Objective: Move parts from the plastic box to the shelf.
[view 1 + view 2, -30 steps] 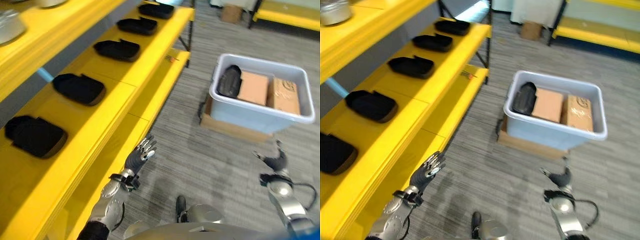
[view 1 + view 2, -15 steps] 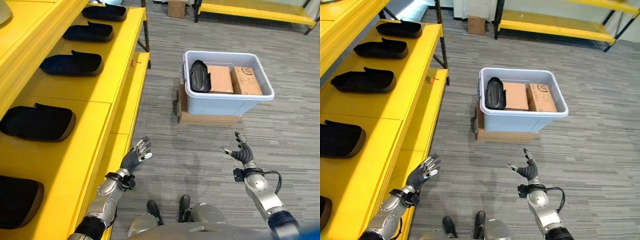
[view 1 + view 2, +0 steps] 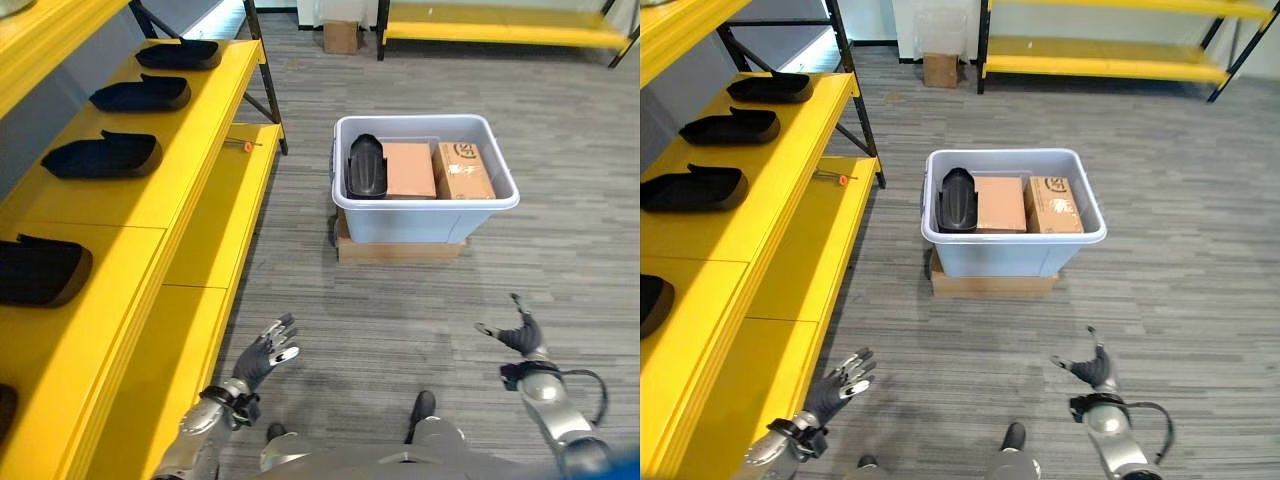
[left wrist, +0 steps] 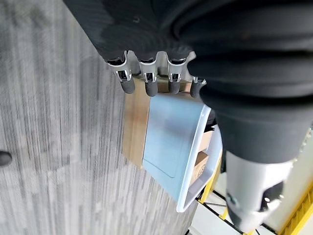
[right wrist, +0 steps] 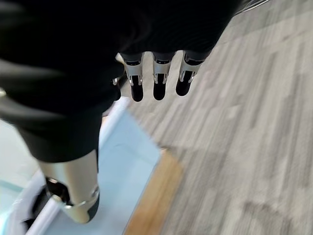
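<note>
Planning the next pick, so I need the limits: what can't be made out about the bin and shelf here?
- Plastic box: its floor, hidden under the black part and two cardboard boxes, eye views.
- Shelf: nearest black parts cut off by the left edge.
- Small orange item on the lower shelf: too small to identify.

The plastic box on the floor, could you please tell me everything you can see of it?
The plastic box is a pale blue-grey open tub with a rolled rim and rounded corners. It looks like smooth plastic and sits level on a flat cardboard slab on the grey floor, to the right of the yellow shelf. Inside are a black part at its left end and two cardboard cartons beside it. Neither hand touches it.
</note>
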`<state>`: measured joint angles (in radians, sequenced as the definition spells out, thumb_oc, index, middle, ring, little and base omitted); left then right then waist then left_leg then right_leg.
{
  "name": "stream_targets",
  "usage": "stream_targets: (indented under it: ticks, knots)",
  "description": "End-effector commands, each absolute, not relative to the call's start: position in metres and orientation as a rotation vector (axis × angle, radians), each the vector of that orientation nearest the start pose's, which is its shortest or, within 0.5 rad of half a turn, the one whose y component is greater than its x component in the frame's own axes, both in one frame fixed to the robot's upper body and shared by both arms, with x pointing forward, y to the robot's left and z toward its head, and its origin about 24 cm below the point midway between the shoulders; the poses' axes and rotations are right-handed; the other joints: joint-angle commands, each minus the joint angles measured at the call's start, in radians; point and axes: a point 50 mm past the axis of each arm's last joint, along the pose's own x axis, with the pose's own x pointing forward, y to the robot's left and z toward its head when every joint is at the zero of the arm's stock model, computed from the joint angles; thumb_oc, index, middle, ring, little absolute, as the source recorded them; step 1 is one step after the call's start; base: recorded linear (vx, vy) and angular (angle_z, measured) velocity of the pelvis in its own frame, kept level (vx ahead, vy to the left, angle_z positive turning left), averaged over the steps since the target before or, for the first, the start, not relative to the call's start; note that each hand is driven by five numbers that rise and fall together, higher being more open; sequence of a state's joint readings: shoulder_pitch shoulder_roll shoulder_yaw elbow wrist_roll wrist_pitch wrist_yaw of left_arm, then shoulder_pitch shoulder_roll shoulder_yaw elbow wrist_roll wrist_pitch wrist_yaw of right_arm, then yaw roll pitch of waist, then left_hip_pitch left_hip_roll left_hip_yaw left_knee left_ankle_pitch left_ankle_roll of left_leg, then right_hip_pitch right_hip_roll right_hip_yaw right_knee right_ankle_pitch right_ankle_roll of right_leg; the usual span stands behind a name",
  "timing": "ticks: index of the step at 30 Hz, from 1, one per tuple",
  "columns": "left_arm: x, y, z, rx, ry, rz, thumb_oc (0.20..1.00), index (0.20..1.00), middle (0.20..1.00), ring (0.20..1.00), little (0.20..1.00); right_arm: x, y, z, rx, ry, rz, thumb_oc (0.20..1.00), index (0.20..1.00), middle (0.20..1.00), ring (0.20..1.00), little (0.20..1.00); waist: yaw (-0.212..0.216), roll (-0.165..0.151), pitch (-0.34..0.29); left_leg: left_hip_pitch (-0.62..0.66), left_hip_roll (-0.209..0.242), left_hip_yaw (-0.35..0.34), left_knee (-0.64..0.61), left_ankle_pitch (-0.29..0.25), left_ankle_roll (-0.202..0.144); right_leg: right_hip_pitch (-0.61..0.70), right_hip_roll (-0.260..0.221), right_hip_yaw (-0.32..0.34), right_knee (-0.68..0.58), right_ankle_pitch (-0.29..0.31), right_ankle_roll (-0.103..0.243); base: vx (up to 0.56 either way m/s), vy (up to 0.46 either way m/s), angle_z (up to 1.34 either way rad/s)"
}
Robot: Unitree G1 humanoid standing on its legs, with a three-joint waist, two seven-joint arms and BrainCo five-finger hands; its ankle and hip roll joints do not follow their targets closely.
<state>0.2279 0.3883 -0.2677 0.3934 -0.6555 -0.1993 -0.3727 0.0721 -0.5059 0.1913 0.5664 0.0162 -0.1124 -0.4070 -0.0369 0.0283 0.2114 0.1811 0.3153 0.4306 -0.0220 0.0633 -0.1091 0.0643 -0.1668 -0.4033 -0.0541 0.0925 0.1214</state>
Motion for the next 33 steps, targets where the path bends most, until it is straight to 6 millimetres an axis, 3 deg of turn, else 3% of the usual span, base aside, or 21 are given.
stream_targets:
  ticks: [1, 5, 9, 11, 12, 13, 14, 16, 17, 18, 22, 23, 24, 26, 27, 30, 33]
  knots:
    - [0.184, 0.214, -0.037, -0.261, 0.304, -0.318, 1.0, 1.0, 1.0, 1.0, 1.0, 0.216, -0.269, -0.03, -0.615, 0.276, -0.322, 1.0, 1.0, 1.0, 1.0, 1.0, 0.019, -0.09, -0.02, -0.016, -0.101, 0.011, 0.012, -0.068, 0.034, 0.015, -0.082, 0.047, 0.048, 0.0, 0.071, 0.21, -0.285, -0.07]
    - [0.187, 0.211, -0.037, -0.293, 0.308, -0.319, 1.0, 1.0, 1.0, 1.0, 1.0, 0.219, -0.277, -0.023, -0.695, 0.241, -0.321, 1.0, 1.0, 1.0, 1.0, 1.0, 0.009, -0.092, -0.016, -0.038, -0.068, 0.015, 0.112, -0.081, 0.017, 0.029, -0.024, 0.035, 0.068, -0.053, 0.012, 0.19, -0.379, -0.03]
    - [0.192, 0.207, -0.036, -0.296, 0.295, -0.33, 1.0, 1.0, 1.0, 1.0, 1.0, 0.222, -0.277, -0.02, -0.702, 0.219, -0.313, 1.0, 1.0, 1.0, 1.0, 1.0, 0.002, -0.092, -0.009, -0.065, -0.034, 0.021, 0.189, -0.051, -0.003, 0.034, 0.001, 0.032, 0.062, -0.065, -0.012, 0.08, -0.244, 0.04]
    - [0.196, 0.202, -0.034, -0.304, 0.281, -0.341, 1.0, 1.0, 1.0, 1.0, 1.0, 0.224, -0.276, -0.018, -0.706, 0.202, -0.3, 1.0, 1.0, 1.0, 1.0, 1.0, -0.01, -0.089, -0.006, -0.085, -0.011, 0.05, 0.233, -0.018, -0.022, 0.043, 0.021, 0.022, 0.048, -0.072, -0.027, 0.1, -0.311, 0.27]
    - [0.204, 0.199, -0.031, -0.298, 0.263, -0.345, 1.0, 1.0, 1.0, 1.0, 1.0, 0.224, -0.271, -0.016, -0.684, 0.182, -0.282, 1.0, 1.0, 1.0, 1.0, 1.0, -0.034, -0.086, -0.01, -0.091, 0.016, 0.12, 0.254, 0.012, -0.034, 0.051, 0.035, -0.008, 0.029, -0.076, -0.035, 0.08, -0.293, 0.39]
    - [0.206, 0.198, -0.03, -0.295, 0.259, -0.348, 1.0, 1.0, 1.0, 1.0, 1.0, 0.224, -0.27, -0.016, -0.677, 0.179, -0.276, 1.0, 1.0, 1.0, 1.0, 1.0, -0.042, -0.085, -0.011, -0.089, 0.022, 0.14, 0.261, 0.019, -0.037, 0.053, 0.036, -0.017, 0.024, -0.076, -0.036, 0.09, -0.331, 0.4]
    - [0.209, 0.197, -0.027, -0.291, 0.251, -0.346, 1.0, 1.0, 1.0, 1.0, 1.0, 0.224, -0.266, -0.016, -0.663, 0.169, -0.253, 1.0, 1.0, 1.0, 1.0, 1.0, -0.056, -0.083, -0.015, -0.076, 0.019, 0.177, 0.259, 0.006, -0.031, 0.051, 0.035, -0.036, 0.019, -0.073, -0.036, 0.05, -0.165, 0.56]
    - [0.211, 0.195, -0.025, -0.289, 0.242, -0.336, 1.0, 1.0, 1.0, 1.0, 1.0, 0.224, -0.259, -0.016, -0.637, 0.161, -0.223, 1.0, 1.0, 1.0, 1.0, 1.0, -0.057, -0.075, -0.018, -0.085, -0.027, 0.157, 0.253, -0.013, -0.017, 0.041, 0.044, -0.03, 0.025, -0.075, -0.038, 0.06, -0.117, 0.38]
    - [0.212, 0.196, -0.022, -0.274, 0.234, -0.318, 1.0, 1.0, 1.0, 1.0, 1.0, 0.225, -0.251, -0.015, -0.606, 0.145, -0.184, 1.0, 1.0, 1.0, 1.0, 1.0, -0.045, -0.068, -0.008, -0.11, -0.106, 0.09, 0.23, -0.063, 0.018, 0.026, 0.049, 0.005, 0.048, -0.075, -0.032, 0.1, -0.053, 0.01]
    - [0.212, 0.198, -0.022, -0.27, 0.232, -0.307, 1.0, 1.0, 1.0, 1.0, 1.0, 0.226, -0.248, -0.014, -0.599, 0.139, -0.161, 1.0, 1.0, 1.0, 1.0, 1.0, -0.043, -0.066, -0.004, -0.113, -0.125, 0.076, 0.215, -0.073, 0.025, 0.025, 0.052, 0.015, 0.053, -0.076, -0.031, 0.09, -0.036, -0.09]
    - [0.209, 0.203, -0.024, -0.261, 0.237, -0.278, 1.0, 1.0, 1.0, 1.0, 1.0, 0.224, -0.24, -0.016, -0.543, 0.169, -0.116, 1.0, 1.0, 1.0, 1.0, 1.0, -0.042, -0.061, 0.004, -0.124, -0.149, 0.071, 0.162, -0.063, 0.029, 0.035, 0.061, 0.03, 0.048, -0.083, -0.033, 0.07, 0.014, -0.21]
    - [0.208, 0.204, -0.025, -0.264, 0.24, -0.27, 1.0, 1.0, 1.0, 1.0, 1.0, 0.222, -0.239, -0.021, -0.523, 0.196, -0.134, 1.0, 1.0, 1.0, 1.0, 1.0, -0.039, -0.055, 0.003, -0.138, -0.151, 0.061, 0.117, -0.035, 0.022, 0.044, 0.065, 0.035, 0.042, -0.088, -0.034, 0.16, 0.082, -0.09]
    - [0.206, 0.204, -0.027, -0.272, 0.24, -0.257, 1.0, 1.0, 1.0, 1.0, 1.0, 0.22, -0.238, -0.025, -0.52, 0.204, -0.114, 1.0, 1.0, 1.0, 1.0, 1.0, -0.025, -0.047, 0.005, -0.166, -0.143, 0.024, 0.061, 0.026, 0.002, 0.06, 0.07, 0.046, 0.035, -0.098, -0.037, 0.19, 0.105, -0.1]
    - [0.206, 0.206, -0.027, -0.278, 0.239, -0.25, 1.0, 1.0, 1.0, 1.0, 1.0, 0.22, -0.236, -0.026, -0.528, 0.198, -0.09, 1.0, 1.0, 1.0, 1.0, 1.0, -0.019, -0.041, 0.009, -0.182, -0.127, 0.009, 0.042, 0.062, -0.012, 0.069, 0.069, 0.048, 0.034, -0.106, -0.039, 0.17, 0.105, -0.32]
    - [0.205, 0.208, -0.029, -0.289, 0.236, -0.249, 1.0, 1.0, 1.0, 1.0, 1.0, 0.219, -0.233, -0.026, -0.55, 0.192, -0.064, 1.0, 1.0, 1.0, 1.0, 1.0, -0.017, -0.03, 0.017, -0.206, -0.094, 0.013, 0.018, 0.126, -0.035, 0.079, 0.066, 0.043, 0.04, -0.117, -0.044, 0.16, 0.129, -0.46]
    - [0.204, 0.208, -0.032, -0.304, 0.243, -0.258, 1.0, 1.0, 1.0, 1.0, 1.0, 0.215, -0.23, -0.029, -0.558, 0.2, -0.042, 1.0, 1.0, 1.0, 1.0, 1.0, -0.019, -0.023, 0.028, -0.238, -0.051, 0.026, 0.009, 0.184, -0.058, 0.091, 0.054, 0.034, 0.065, -0.131, -0.048, 0.2, 0.163, -0.11]
    - [0.202, 0.209, -0.035, -0.316, 0.259, -0.254, 1.0, 1.0, 1.0, 1.0, 1.0, 0.216, -0.226, -0.029, -0.564, 0.197, -0.009, 1.0, 1.0, 1.0, 1.0, 1.0, -0.014, -0.023, 0.032, -0.231, -0.034, 0.002, 0.018, 0.161, -0.051, 0.085, 0.047, 0.042, 0.11, -0.157, -0.051, 0.25, 0.197, -0.11]
